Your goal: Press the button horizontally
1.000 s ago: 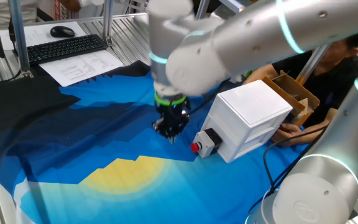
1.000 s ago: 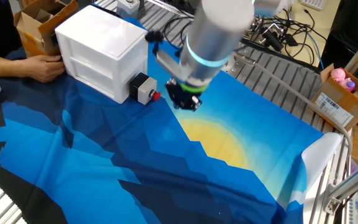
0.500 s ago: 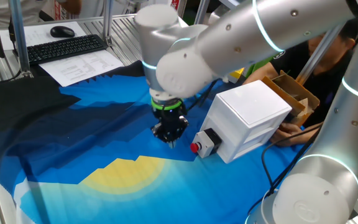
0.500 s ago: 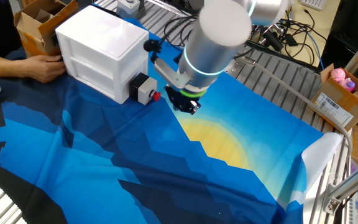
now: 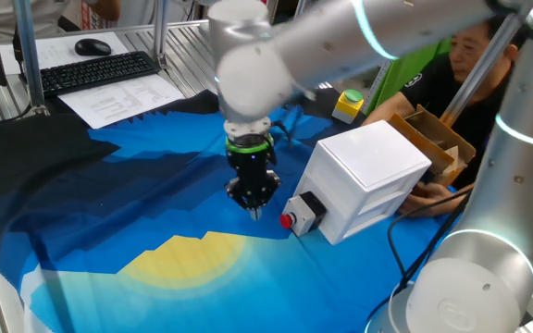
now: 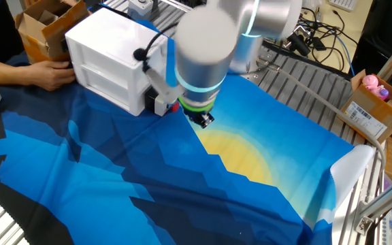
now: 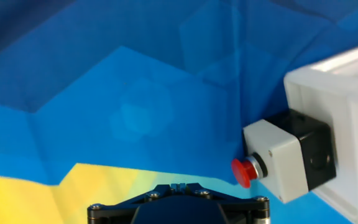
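Note:
The small red button [image 5: 287,221] sticks out sideways from a housing [image 5: 307,210] fixed to the front of a large white box [image 5: 370,159]. My gripper [image 5: 254,209] points down at the blue cloth just left of the button, a short gap away. In the hand view the button [image 7: 242,172] is at the lower right, right of my gripper [image 7: 179,186], whose fingertips touch, shut and empty. In the other fixed view my gripper [image 6: 205,121] is just right of the button [image 6: 176,107], and my arm partly hides the housing.
A person's hand [image 6: 43,71] holds the white box [image 6: 107,47] from behind. A green button in a yellow housing [image 5: 348,102] sits behind the box. A cardboard box [image 5: 438,139] stands beside it. A blue and yellow cloth [image 5: 155,231] covers the table.
My arm has swung round above the wrist and now covers part of the button's housing in the other fixed view. The fingertips stayed low beside the button, shifting slightly.

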